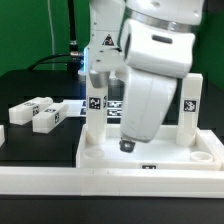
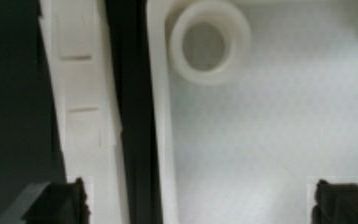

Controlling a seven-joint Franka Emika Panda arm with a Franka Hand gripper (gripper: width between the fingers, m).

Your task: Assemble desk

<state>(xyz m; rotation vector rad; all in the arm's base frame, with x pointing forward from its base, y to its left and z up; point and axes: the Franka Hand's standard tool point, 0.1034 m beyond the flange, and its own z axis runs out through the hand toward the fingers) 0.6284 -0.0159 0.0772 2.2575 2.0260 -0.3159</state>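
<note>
The white desk slab [image 1: 160, 152] lies flat in front, with a raised rim. Two white tagged legs stand upright on it, one at the exterior view's left [image 1: 95, 112] and one at its right [image 1: 190, 108]. Two more legs [image 1: 30, 108] [image 1: 50, 118] lie loose on the black table at the exterior view's left. My gripper [image 1: 125, 144] points down just above the slab between the standing legs. In the wrist view it [image 2: 201, 205] is open and empty over the bare slab [image 2: 265, 130], with a round socket [image 2: 208, 40] ahead.
A long white border rail [image 1: 110, 180] runs along the slab's near side; in the wrist view it [image 2: 78, 110] lies across a dark gap from the slab. A flat tagged sheet [image 1: 72, 104] lies behind the slab. Cables hang at the back.
</note>
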